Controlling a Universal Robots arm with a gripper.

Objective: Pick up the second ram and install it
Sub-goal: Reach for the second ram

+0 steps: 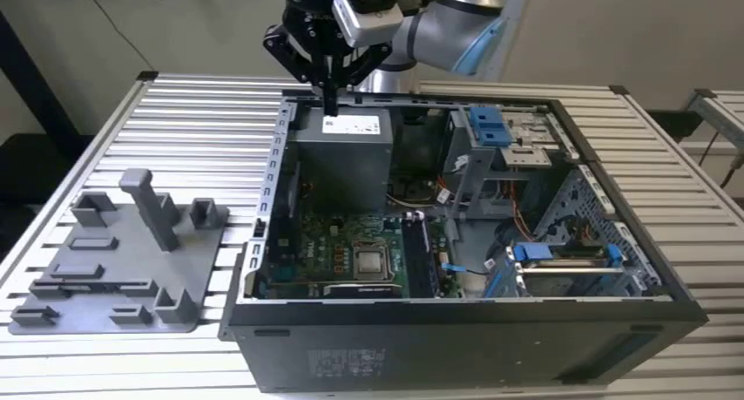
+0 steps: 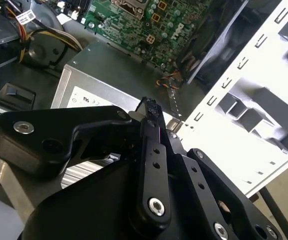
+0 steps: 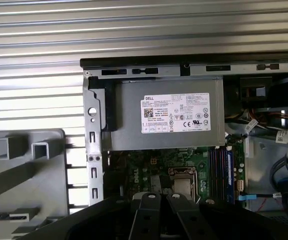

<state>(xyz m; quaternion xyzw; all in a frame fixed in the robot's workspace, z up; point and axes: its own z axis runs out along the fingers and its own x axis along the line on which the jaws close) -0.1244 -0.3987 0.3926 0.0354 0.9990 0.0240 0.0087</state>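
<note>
Here, claw (image 1: 330,106) pinched closed, hovering above grey power supply (image 1: 340,165)

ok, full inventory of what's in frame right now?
table: one, silver slatted, under everything
computer case: one, black, open, on the table
power supply: one, grey with pale label, inside the case
motherboard: one, green, inside the case, beside the power supply
fixture tray: one, grey, on the table, at the exterior view's left of the case
arm: one, grey with blue cap, over the case
claw: one, black, shut, above the power supply
</note>
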